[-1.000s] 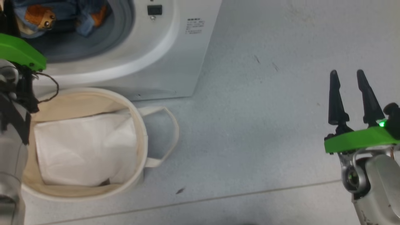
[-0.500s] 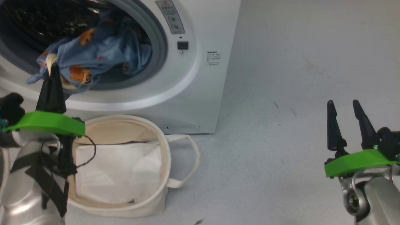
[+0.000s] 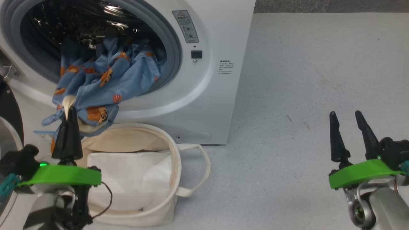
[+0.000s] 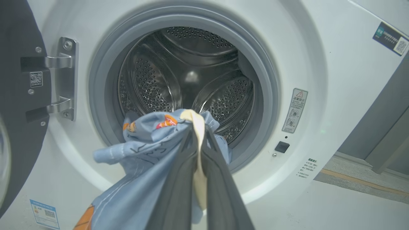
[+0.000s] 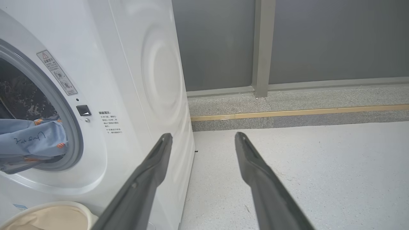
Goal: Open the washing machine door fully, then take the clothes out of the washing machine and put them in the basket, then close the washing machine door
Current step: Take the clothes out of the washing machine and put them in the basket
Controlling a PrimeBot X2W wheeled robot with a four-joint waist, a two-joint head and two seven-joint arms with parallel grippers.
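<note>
Snagging on the gasket [image 3: 174, 64] at 6 o'clock, the clothes [image 3: 96, 83] could be torn from the left fingers [image 3: 67, 137] clamped on them, the right fingers [image 3: 335, 140] held apart, empty.

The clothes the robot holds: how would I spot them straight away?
Find the white washing machine with its round opening. Spilling from it down toward the cream basket hang the clothes, pinched by the left fingers. They are blue fabric with orange cartoon figures, unlike the plain white sheet in the basket.
</note>
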